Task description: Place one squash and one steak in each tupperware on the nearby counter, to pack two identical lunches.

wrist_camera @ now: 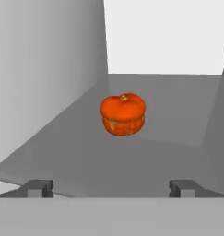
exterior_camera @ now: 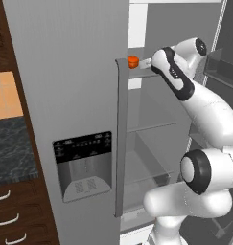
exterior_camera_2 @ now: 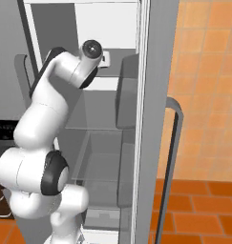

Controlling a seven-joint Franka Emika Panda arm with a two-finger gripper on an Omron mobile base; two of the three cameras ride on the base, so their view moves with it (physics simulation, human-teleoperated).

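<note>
A small round orange-red squash (wrist_camera: 123, 114) sits on a grey fridge shelf (wrist_camera: 76, 152), just ahead of my gripper (wrist_camera: 111, 186). The gripper is open, its two fingertips wide apart and nothing between them. From the left base, the squash (exterior_camera: 133, 61) shows on the upper shelf just past the door's edge, with my gripper (exterior_camera: 145, 63) reaching in from the right, close to it but not touching. The dark speckled counter (exterior_camera: 10, 148) lies at the far left. Steak and tupperware are out of view.
The fridge's left door (exterior_camera: 75, 72) with a water dispenser (exterior_camera: 83, 165) and tall handle (exterior_camera: 121, 139) stands close to the arm. The right door (exterior_camera_2: 158, 119) hangs open. Glass shelves (exterior_camera: 154, 127) sit below. Drawers (exterior_camera: 7, 220) run under the counter.
</note>
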